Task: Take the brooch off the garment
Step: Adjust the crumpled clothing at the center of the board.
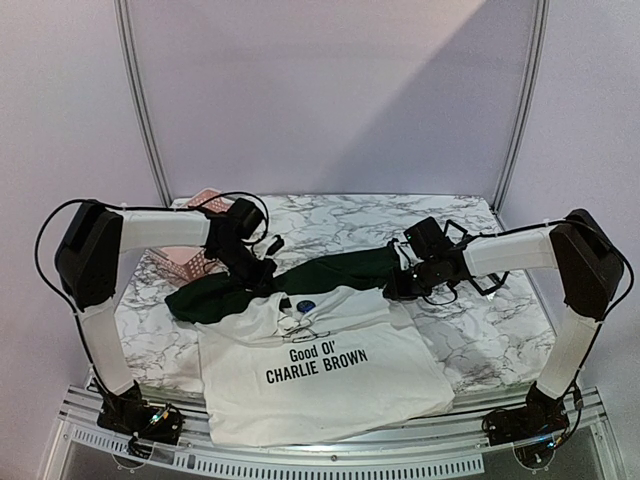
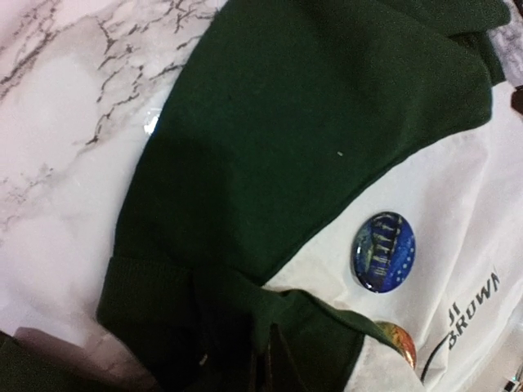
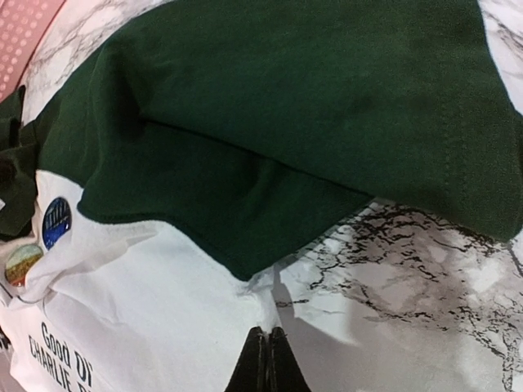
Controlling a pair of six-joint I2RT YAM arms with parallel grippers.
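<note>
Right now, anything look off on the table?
The T-shirt isn't flat: its green sleeves are bunched above the chest, and the hem overhangs the table in front. It also carries a blue brooch and an orange brooch by the collar.

a lab test booth: marble-patterned table (image 1: pixel 480 340) enclosed by plain white panels (image 1: pixel 330 90).

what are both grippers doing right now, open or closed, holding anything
left gripper: closed, pinching green fabric of the shirt.
right gripper: closed at the white edge of the shirt; whether it holds cloth cannot be told.
</note>
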